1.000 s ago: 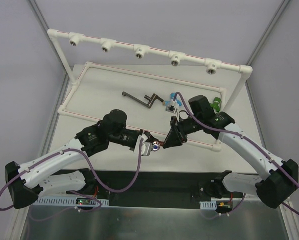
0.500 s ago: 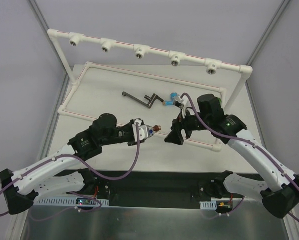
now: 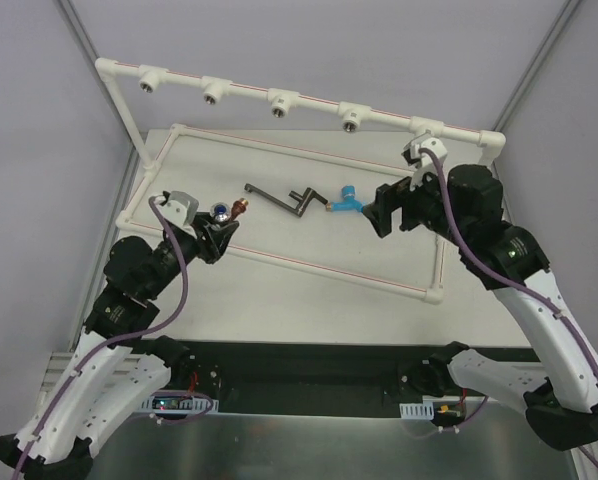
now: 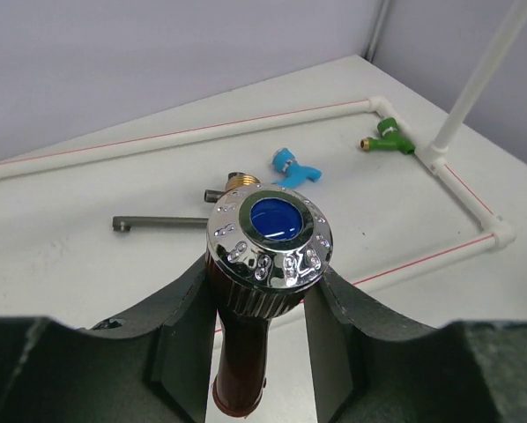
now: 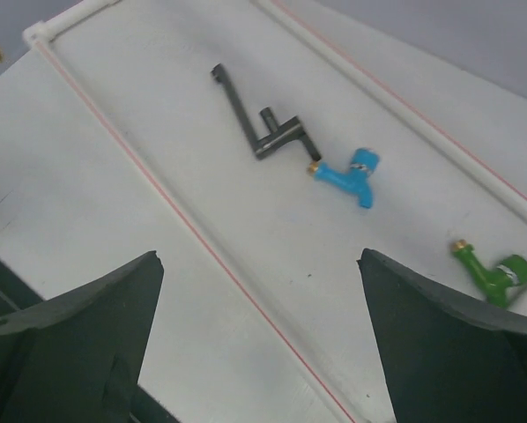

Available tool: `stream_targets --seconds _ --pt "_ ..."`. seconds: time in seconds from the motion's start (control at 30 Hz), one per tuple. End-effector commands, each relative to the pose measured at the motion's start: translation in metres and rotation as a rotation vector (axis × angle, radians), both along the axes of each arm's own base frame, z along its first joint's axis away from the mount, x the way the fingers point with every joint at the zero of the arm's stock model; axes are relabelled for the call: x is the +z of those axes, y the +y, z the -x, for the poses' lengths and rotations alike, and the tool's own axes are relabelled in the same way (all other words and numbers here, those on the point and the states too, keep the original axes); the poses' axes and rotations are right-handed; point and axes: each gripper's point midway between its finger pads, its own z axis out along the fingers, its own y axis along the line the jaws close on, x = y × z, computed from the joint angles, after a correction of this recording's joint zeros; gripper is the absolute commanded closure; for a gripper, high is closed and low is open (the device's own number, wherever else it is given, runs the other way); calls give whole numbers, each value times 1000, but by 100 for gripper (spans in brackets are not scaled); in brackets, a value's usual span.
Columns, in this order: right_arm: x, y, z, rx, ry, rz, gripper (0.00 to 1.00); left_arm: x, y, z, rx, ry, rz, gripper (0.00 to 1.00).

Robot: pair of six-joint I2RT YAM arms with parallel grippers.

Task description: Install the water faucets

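Four faucets, one in hand. Red-brown faucet (image 4: 268,242): pinched at the stem by the left fingers (image 4: 180,326), chrome knob towards the wrist camera, brass thread pointing away. It has been carried up and to the left of the desk (image 3: 279,230) since both arms met at centre a second ago. Right fingers (image 5: 96,308): spread, empty, drawn back rightward. Blue faucet, green faucet and dark grey faucet: lying loose on the desk. Handover judged complete; threading into a frame socket (image 3: 211,92) remains.

The right arm (image 3: 499,250) hides the green faucet (image 5: 494,275) from above; on the red-brown faucet (image 4: 244,361), the knob (image 4: 270,238) covers most of the brass thread (image 4: 240,180) in the left wrist view.
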Motion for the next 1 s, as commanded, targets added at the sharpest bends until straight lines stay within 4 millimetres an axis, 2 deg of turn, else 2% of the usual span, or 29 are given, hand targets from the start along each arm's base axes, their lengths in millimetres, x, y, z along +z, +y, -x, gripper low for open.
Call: stream_targets --seconds 0.0,0.1,0.13,0.2,0.23,0.3,0.33,0.4,0.43,0.47,0.5,0.53,0.57,0.6,0.67,0.77,0.83,0.9,0.97 --pt "44 -42 -30 -226 -94 -10 4 3 5 -3 3 139 150 100" --pt "59 -67 -42 -311 -126 -33 4 -2 4 -11 -6 218 190 100" --pt "63 -79 -47 -355 -138 -42 4 1 12 -18 23 227 212 100" --pt "70 -95 -50 -406 -162 -60 4 2 11 -23 1 276 263 100" --pt "71 -111 -53 -460 -168 -61 4 7 20 -30 25 262 290 100" --pt "75 -133 -52 -542 -198 -70 4 14 21 -33 2 279 351 100" --pt "63 -152 -55 -608 -185 -57 4 15 29 -38 24 279 375 100" --pt "60 -173 -50 -687 -202 -78 4 24 32 -41 5 271 427 100" --pt "41 -190 -53 -741 -172 -75 4 22 34 -44 8 276 448 100" --pt "38 -198 -50 -768 -175 -91 4 30 43 -49 22 240 472 100" --pt "38 -205 -53 -793 -199 -95 4 32 42 -50 -2 261 511 100" --pt "30 -210 -55 -821 -199 -87 4 29 45 -53 -6 271 535 100" --pt "13 -210 -60 -818 -180 -81 4 39 53 -57 -5 225 552 100" --pt "14 -209 -65 -813 -204 -101 4 37 53 -60 -20 257 584 100" --pt "0 -202 -70 -787 -189 -115 4 43 59 -64 -16 240 597 100" --pt "11 -179 -76 -667 -239 -113 2 55 70 -71 16 204 599 100" --pt "28 -164 -75 -589 -280 -97 2 63 79 -76 48 181 602 100" --pt "41 -157 -73 -546 -300 -78 2 65 87 -82 68 179 614 100" --pt "45 -156 -74 -526 -304 -38 2 71 93 -91 78 168 627 100"
